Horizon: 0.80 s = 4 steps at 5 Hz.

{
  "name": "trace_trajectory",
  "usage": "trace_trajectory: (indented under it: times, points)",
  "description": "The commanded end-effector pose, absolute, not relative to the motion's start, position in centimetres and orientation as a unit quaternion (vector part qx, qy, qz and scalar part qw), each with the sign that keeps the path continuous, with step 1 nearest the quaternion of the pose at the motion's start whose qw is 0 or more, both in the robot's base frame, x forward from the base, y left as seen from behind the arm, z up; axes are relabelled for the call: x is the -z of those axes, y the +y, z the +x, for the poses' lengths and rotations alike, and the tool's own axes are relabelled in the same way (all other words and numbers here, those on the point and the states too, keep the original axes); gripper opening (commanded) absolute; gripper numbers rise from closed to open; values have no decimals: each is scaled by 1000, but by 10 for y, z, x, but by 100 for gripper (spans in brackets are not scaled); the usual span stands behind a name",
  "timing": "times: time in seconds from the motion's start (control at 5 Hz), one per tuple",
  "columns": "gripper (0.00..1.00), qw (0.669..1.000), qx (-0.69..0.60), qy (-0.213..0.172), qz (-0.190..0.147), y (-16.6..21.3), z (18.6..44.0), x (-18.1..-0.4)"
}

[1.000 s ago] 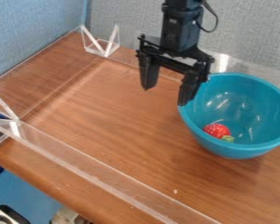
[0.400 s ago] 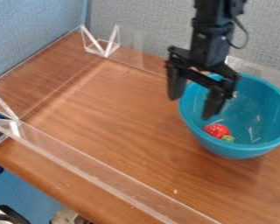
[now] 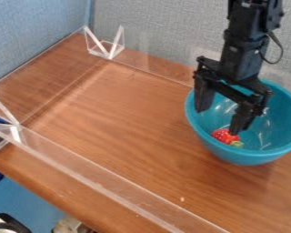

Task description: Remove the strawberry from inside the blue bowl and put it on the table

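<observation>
My gripper (image 3: 228, 109) hangs pointing straight down over the blue bowl (image 3: 279, 146), jaws spread wide and holding nothing. One finger reaches just inside the left rim, the other hangs inside the bowl's mouth. The strawberry (image 3: 225, 136) lies at the bottom of the bowl, toward its left wall, just below and between my fingertips, not yet touched.

I judge the strawberry to be a light, stiff toy: it should not crush, but its rounded, smooth body could squirt out of a pinch. I would take it across its widest red part, not by the green cap. It sits close to the curved wall, so one finger may scrape the glossy plastic or nudge the bowl, which looks light enough to slide on the wood.

The bowl stands near the right edge of the tabletop (image 3: 112, 109), toward the far side. The tabletop is reddish-brown wood grain, flat and bare across its middle and left, bounded by a low clear wall (image 3: 75, 168) along the near and left edges. That open stretch left of the bowl gives plenty of room to set the strawberry down.
</observation>
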<state>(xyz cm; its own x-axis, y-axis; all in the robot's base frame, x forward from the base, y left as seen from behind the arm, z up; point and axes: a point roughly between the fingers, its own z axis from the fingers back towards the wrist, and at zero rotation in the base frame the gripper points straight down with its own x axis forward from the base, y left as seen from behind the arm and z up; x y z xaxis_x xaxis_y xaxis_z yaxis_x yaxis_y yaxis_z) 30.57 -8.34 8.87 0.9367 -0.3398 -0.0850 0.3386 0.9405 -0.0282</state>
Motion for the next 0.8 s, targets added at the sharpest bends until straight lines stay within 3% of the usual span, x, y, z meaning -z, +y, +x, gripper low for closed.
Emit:
trace_trajectory:
  times: [0.0,0.6]
  points:
    - [100,982,186,20,-3,-91,305,-99]
    - [100,980,196,38,8,-100,310,-68]
